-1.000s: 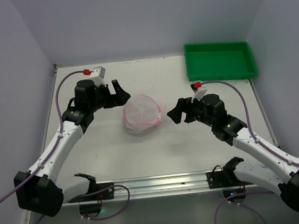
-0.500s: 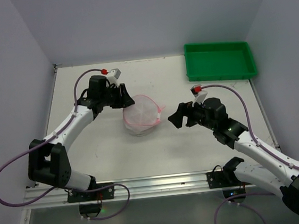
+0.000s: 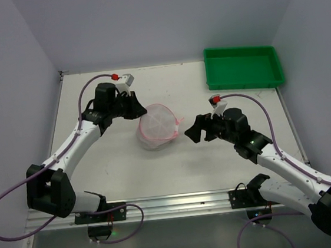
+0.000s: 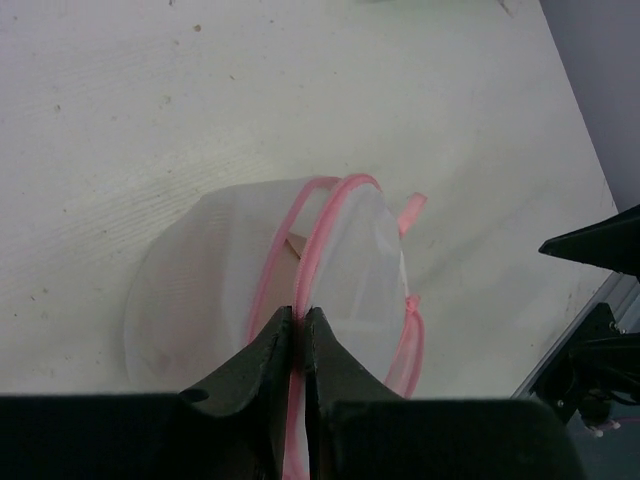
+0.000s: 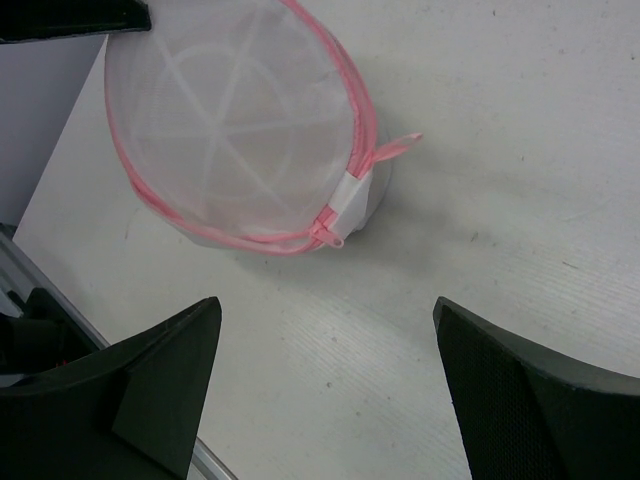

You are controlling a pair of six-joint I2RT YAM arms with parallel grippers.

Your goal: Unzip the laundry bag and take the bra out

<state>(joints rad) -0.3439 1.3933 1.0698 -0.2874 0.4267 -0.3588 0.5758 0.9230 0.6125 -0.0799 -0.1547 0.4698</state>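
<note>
Left wrist view: left pincer [image 4: 300,330] pinching pink rim trim [image 4: 320,215] of laundry bag [image 4: 200,280], mid-worktop [image 3: 123,170]. Right pincer [image 5: 328,312] spread, just short of zipper pull [image 5: 335,232]. Advice: hold rim firm, nip pull squarely, drag along rim without lifting bag. No readable labels or writing.

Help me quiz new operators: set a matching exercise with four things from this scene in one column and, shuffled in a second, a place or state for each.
Column 1
1. left gripper
2. right gripper
3. laundry bag
4. green tray

Column 2
A. far right corner of the table
B. open, touching nothing
C. shut on the pink zipper trim
D. mid-table, between the two grippers

Pairs: 1-C, 2-B, 3-D, 4-A
</note>
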